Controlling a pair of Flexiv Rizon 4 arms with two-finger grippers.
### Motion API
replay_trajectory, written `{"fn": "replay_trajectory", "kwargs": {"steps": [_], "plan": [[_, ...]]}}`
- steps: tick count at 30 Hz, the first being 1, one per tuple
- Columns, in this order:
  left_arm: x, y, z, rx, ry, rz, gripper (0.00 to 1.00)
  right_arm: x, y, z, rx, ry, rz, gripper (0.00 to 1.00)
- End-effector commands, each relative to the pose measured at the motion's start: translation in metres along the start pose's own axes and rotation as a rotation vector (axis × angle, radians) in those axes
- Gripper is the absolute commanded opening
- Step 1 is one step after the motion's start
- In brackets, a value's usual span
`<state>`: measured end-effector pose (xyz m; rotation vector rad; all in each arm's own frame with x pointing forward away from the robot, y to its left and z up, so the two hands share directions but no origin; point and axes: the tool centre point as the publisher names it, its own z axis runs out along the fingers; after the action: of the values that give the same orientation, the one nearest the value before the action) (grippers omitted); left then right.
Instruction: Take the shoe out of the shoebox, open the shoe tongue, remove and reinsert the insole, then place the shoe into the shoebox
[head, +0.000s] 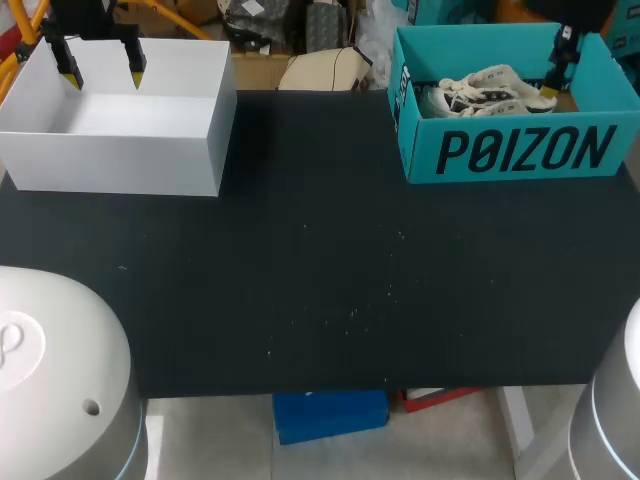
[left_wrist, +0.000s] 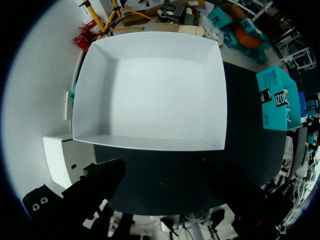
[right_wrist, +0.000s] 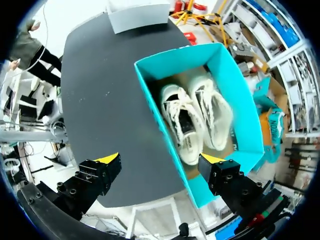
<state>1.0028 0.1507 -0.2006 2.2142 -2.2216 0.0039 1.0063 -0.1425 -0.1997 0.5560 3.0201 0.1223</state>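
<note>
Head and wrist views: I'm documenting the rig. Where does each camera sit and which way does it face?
Right wrist: on the right arm, looking down past the open right gripper into the teal shoebox holding white shoes.
Left wrist: on the left arm, looking down past the left gripper into the white box.
Head: above and behind, facing down on the table; both grippers show.
Shared: all show both boxes.
</note>
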Motion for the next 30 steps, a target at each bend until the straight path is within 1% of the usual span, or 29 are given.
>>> {"fn": "replay_trajectory", "kwargs": {"steps": [1,4,5,6,7,8,10,12,13,16,18,22,25,27,30], "plan": [[0.001,0.000,-0.001,-0.002,-0.003,-0.002,1.00,-0.021,0.017,0.013,0.045,0.048,-0.235,1.00],[0.001,0.000,-0.001,-0.002,-0.003,-0.002,1.00,-0.033,0.026,0.020,0.036,0.018,-0.238,1.00],[0.001,0.000,-0.001,-0.002,-0.003,-0.002,1.00,-0.037,0.029,0.023,0.031,0.008,-0.237,0.95],[0.001,0.000,-0.001,-0.002,-0.003,-0.002,1.00,-0.041,0.032,0.027,0.025,-0.002,-0.238,0.74],[0.001,0.000,-0.001,-0.002,-0.003,-0.002,1.00,-0.046,0.035,0.032,0.018,-0.014,-0.235,0.58],[0.001,0.000,-0.001,-0.002,-0.003,-0.002,1.00,-0.049,0.037,0.036,0.019,-0.022,-0.241,0.56],[0.001,0.000,-0.001,-0.002,-0.003,-0.002,1.00,-0.056,0.041,0.045,0.008,-0.041,-0.234,0.48],[0.001,0.000,-0.001,-0.002,-0.003,-0.002,1.00,-0.061,0.044,0.055,0.006,-0.042,-0.236,0.42],[0.001,0.000,-0.001,-0.002,-0.003,-0.002,1.00,-0.063,0.045,0.060,0.004,-0.044,-0.236,0.41],[0.001,0.000,-0.001,-0.002,-0.003,-0.002,1.00,-0.066,0.046,0.075,-0.002,-0.038,-0.237,0.44],[0.001,0.000,-0.001,-0.002,-0.003,-0.002,1.00,-0.069,0.046,0.083,-0.005,-0.033,-0.235,0.42],[0.001,0.000,-0.001,-0.002,-0.003,-0.002,1.00,-0.078,0.045,0.100,-0.002,-0.029,-0.240,0.44],[0.001,0.000,-0.001,-0.002,-0.003,-0.002,1.00,-0.084,0.042,0.112,0.007,-0.024,-0.247,0.42],[0.001,0.000,-0.001,-0.002,-0.003,-0.002,1.00,-0.088,0.041,0.117,0.013,-0.022,-0.256,0.38],[0.001,0.000,-0.001,-0.002,-0.003,-0.002,1.00,-0.093,0.040,0.124,0.020,-0.022,-0.268,0.38]]}}
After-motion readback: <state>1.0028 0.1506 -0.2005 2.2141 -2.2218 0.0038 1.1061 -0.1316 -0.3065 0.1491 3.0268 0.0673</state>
